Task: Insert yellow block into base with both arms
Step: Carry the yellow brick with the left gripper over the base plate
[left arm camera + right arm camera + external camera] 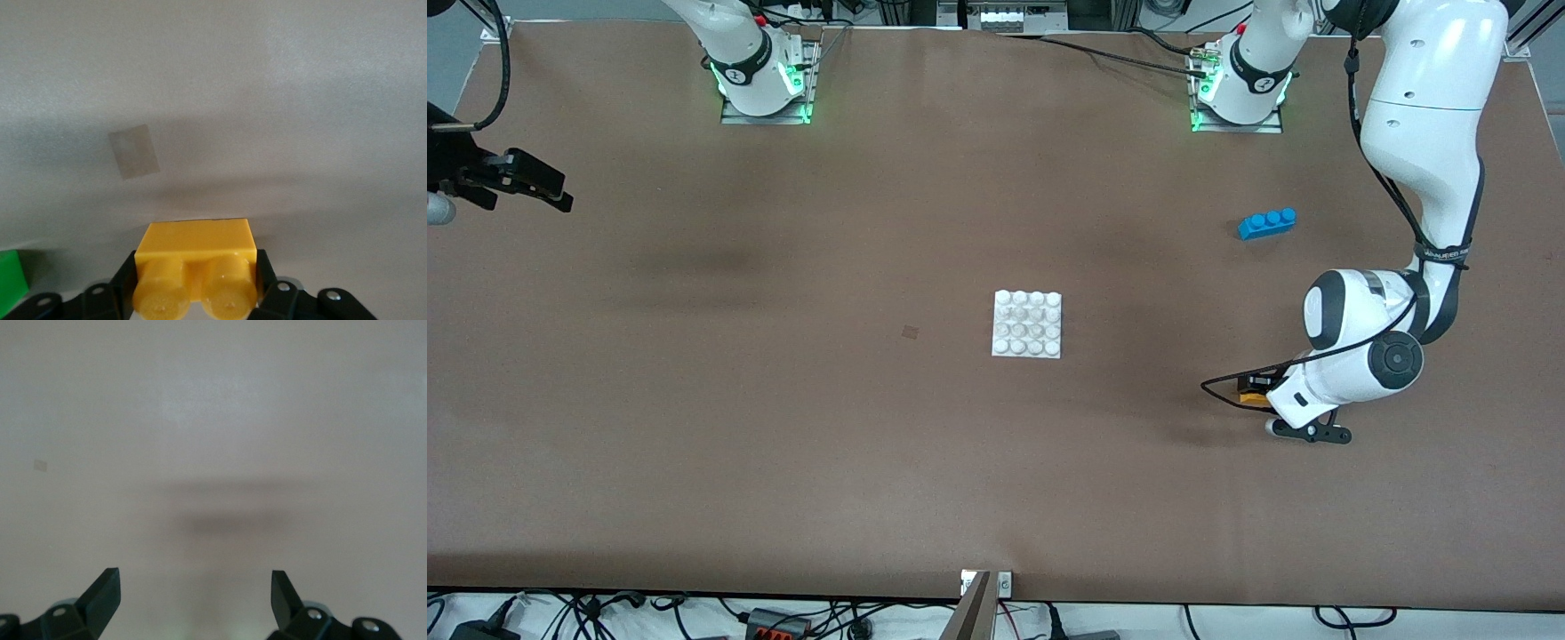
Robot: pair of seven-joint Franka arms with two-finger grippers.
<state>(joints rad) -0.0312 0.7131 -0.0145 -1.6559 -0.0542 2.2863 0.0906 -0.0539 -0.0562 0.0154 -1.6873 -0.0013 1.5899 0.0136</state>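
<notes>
The left gripper point(195, 293) has its fingers closed on the yellow block point(195, 270), low at the left arm's end of the table. The base point(1027, 324) sits mid-table, well apart and bare, so carrying and pressing in remain. The right gripper point(195, 595) waits wide open, holding nothing, over the right arm's end.

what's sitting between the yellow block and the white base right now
Nothing visible. The left gripper is shut on the yellow block toward the left arm's end of the table, and bare tabletop lies between it and the base. The blue brick sits off that path. The right gripper waits open.
</notes>
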